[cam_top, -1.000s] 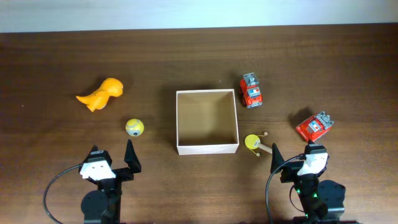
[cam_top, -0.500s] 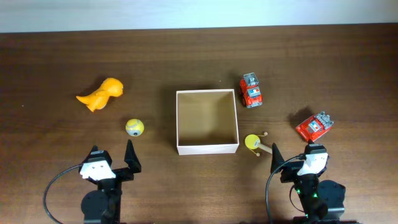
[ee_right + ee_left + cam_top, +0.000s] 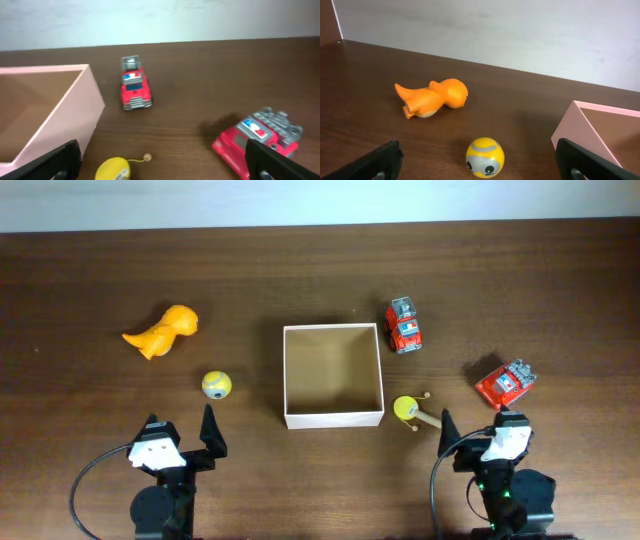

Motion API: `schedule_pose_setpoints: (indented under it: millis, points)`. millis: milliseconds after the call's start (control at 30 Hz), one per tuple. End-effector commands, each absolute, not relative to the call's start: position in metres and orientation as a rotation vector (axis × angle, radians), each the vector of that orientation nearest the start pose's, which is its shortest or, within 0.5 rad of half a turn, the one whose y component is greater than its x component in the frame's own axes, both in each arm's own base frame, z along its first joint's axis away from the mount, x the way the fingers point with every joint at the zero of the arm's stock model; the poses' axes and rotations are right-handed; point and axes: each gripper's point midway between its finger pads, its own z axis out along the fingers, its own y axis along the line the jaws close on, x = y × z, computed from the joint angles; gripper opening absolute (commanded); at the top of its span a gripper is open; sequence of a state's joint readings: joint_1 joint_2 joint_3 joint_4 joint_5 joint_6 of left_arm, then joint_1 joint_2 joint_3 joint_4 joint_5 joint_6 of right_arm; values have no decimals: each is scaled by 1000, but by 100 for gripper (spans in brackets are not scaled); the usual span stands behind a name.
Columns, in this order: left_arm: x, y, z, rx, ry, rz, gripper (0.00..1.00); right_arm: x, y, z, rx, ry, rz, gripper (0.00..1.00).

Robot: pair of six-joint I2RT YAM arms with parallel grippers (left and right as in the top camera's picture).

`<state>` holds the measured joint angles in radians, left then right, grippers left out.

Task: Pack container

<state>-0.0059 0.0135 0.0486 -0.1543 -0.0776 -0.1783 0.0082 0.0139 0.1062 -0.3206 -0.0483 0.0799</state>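
Note:
The container (image 3: 333, 417), a shallow square box with white walls and a tan inside, stands open and empty mid-table; it also shows in the left wrist view (image 3: 580, 127) and the right wrist view (image 3: 75, 107). An orange dinosaur (image 3: 162, 332) (image 3: 432, 99) lies on its side at the left. A yellow ball with a face (image 3: 216, 385) (image 3: 484, 157) sits in front of my open left gripper (image 3: 180, 435) (image 3: 480, 162). A small yellow toy on a stick (image 3: 407, 409) (image 3: 114, 170) and two red fire trucks (image 3: 404, 326) (image 3: 505, 382) lie before my open right gripper (image 3: 478, 430) (image 3: 162, 162).
The table is dark brown wood (image 3: 320, 270) with a white wall beyond its far edge. Black cables run from both arm bases at the near edge.
The right gripper has shifted very slightly right. Nothing else has moved.

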Motion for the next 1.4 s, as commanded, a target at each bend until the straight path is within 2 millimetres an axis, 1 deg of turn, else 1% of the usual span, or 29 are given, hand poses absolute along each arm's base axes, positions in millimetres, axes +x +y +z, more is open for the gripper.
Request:
schedule_pose_setpoints:
  millis: [0, 267, 367, 567, 733, 933, 1133, 1367]
  points:
    - [242, 11, 156, -186, 1675, -67, 99, 234, -8, 140, 189, 1795, 73, 99]
    - [242, 11, 156, -186, 1675, -67, 99, 235, -8, 129, 223, 1844, 95, 99]
    - [242, 11, 156, -186, 1675, -67, 99, 236, -5, 131, 229, 1850, 125, 99]
    - [242, 11, 156, -186, 1675, -67, 99, 236, -4, 156, 221, 1815, 133, 99]
    - [242, 11, 156, -186, 1675, -67, 99, 238, -3, 163, 222, 1831, 133, 99]
    - [242, 11, 156, -186, 1675, -67, 99, 242, -3, 191, 212, 1826, 125, 99]
    - [242, 11, 156, -186, 1675, -67, 99, 247, -4, 211, 192, 1941, 90, 99]
    - [242, 11, 156, -186, 1675, -67, 99, 261, -3, 244, 148, 2052, 52, 99]
